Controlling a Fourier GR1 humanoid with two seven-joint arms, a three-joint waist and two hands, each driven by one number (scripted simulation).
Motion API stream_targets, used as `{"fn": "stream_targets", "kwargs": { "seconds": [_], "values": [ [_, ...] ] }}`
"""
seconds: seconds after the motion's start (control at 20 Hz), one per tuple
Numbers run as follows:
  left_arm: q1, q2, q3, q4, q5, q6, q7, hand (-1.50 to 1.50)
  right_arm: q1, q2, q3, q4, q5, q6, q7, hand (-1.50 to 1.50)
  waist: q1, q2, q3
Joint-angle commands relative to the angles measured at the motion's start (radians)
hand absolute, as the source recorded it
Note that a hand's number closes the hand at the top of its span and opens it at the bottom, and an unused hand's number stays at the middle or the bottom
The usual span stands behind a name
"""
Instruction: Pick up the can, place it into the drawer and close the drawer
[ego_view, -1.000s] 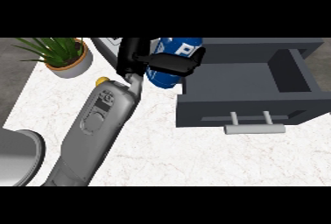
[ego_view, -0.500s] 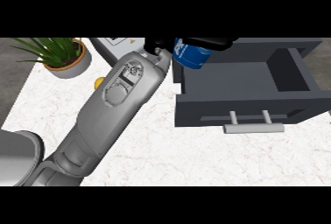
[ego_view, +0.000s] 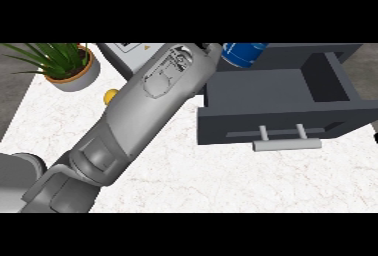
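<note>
Quick status from my end of the remote link. The left forearm fills about a quarter of the head view, running on a diagonal from the lower left corner up to the top edge. The left hand is cut off past that top edge, so I honestly can't tell whether it's clamped on anything or spread apart. Just a small black bit of the right hand shows at the right edge.

The can is blue, and only its lower part peeks in at the top edge, just to the right of the wrist end of the forearm. It sits right at the back left corner of the drawer, up by the rear wall. I can't tell from this angle if it's touching the drawer or hanging above it.

The drawer is dark grey and pulled wide open toward me, with its pale bar handle sticking out over the white marble counter.

Other stuff on the counter: a potted plant in the far left corner, a small yellow thing tucked against the left side of the forearm, and a light grey box half hidden behind the arm.
</note>
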Motion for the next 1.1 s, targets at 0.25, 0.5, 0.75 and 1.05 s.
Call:
{"fn": "stream_targets", "kwargs": {
  "seconds": [0.25,0.5,0.75,1.05],
  "values": [
    [-0.108,0.0,-0.098,0.18,0.127,0.046,-0.063,1.5,0.0,0.011,0.011,0.03,0.03,0.007,-0.039,-1.5,-0.024,0.005,0.001],
    [-0.099,0.0,-0.098,0.271,0.168,0.004,-0.123,1.5,0.016,-0.004,-0.003,-0.025,-0.021,0.021,0.015,-1.5,-0.03,0.006,0.001],
    [-0.068,0.0,-0.183,0.286,0.205,0.044,-0.184,1.5,-0.082,-0.012,0.02,0.044,0.04,-0.015,0.023,-1.5,-0.035,0.011,0.001],
    [-0.082,0.0,-0.228,0.34,0.238,0.071,-0.221,1.5,-0.146,-0.039,0.001,0.066,0.018,-0.019,0.05,-1.5,-0.057,0.019,0.001]
  ]
}}
